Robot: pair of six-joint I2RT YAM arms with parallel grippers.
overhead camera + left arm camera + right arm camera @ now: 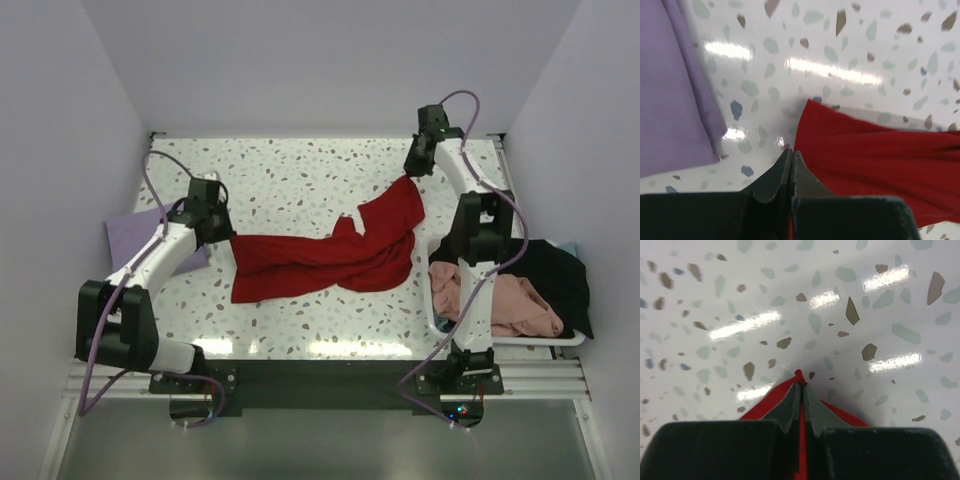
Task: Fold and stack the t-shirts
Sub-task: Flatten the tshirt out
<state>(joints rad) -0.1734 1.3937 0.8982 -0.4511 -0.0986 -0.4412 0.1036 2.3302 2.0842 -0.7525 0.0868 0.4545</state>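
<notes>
Now clamped shut on the red t-shirt (330, 262) at two corners, with the left end effector (231, 239) on its left end and the right end effector (409, 174) on its far tip. Stretched, crumpled, across the speckled counter (300, 170), near a folded lavender t-shirt (125, 240) at the left edge.

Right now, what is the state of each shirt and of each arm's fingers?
red shirt, unfolded, crumpled, held at both ends.
lavender shirt, folded flat.
pink shirt, crumpled in basket.
black shirt, crumpled in basket.
left fingers, shut on red shirt.
right fingers, shut on red shirt.
</notes>
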